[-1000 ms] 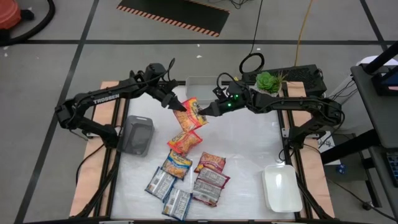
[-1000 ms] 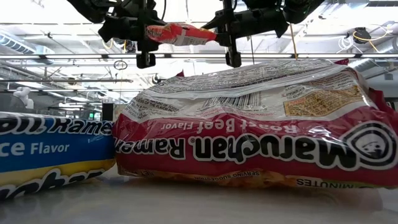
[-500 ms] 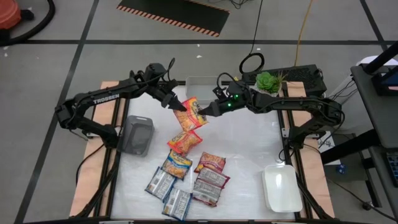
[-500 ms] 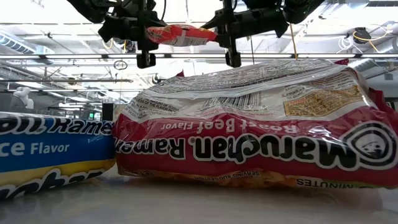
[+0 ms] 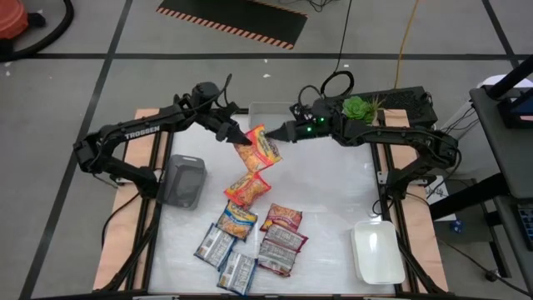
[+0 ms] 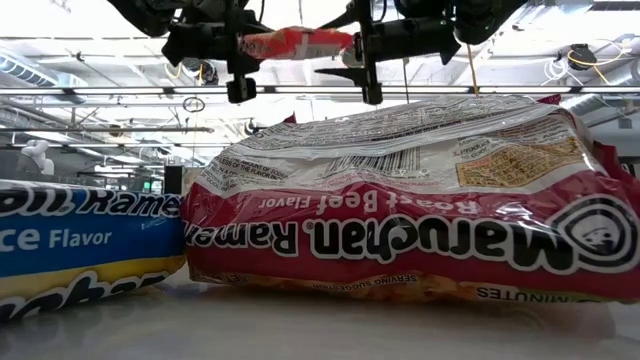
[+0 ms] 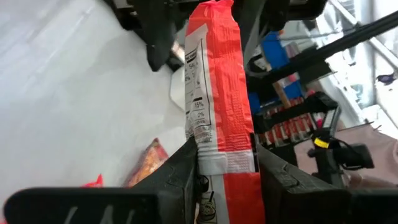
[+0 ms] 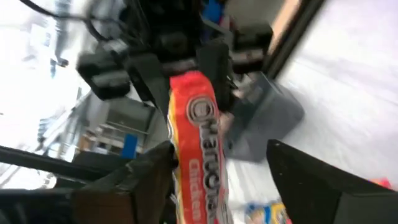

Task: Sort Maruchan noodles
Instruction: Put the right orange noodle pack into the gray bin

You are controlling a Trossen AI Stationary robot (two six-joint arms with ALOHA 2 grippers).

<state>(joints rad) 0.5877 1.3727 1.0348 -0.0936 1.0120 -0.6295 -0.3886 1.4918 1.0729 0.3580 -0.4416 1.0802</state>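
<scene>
Two grippers meet above the tabletop [image 5: 333,217]: the left gripper [image 5: 237,138] pinches an orange-red noodle packet [image 5: 261,148] held aloft, while the right gripper [image 5: 277,133] flanks it with fingers spread wide. Other packets [image 5: 254,233] lie clustered below, near the front edge.

Nearest the low camera, the red packet [image 6: 400,215] lies upside down, so its print reads inverted: "Maruchan Ramen", "Roast Beef Flavor" and "MINUTES". At nine o'clock of it, the blue packet [image 6: 85,240] shows "Ramen" and "Flavor". From above, the left arm [image 5: 137,132] carries "TROSSEN". The lifted orange packet [image 7: 217,93] shows "15%" and "0%".
</scene>
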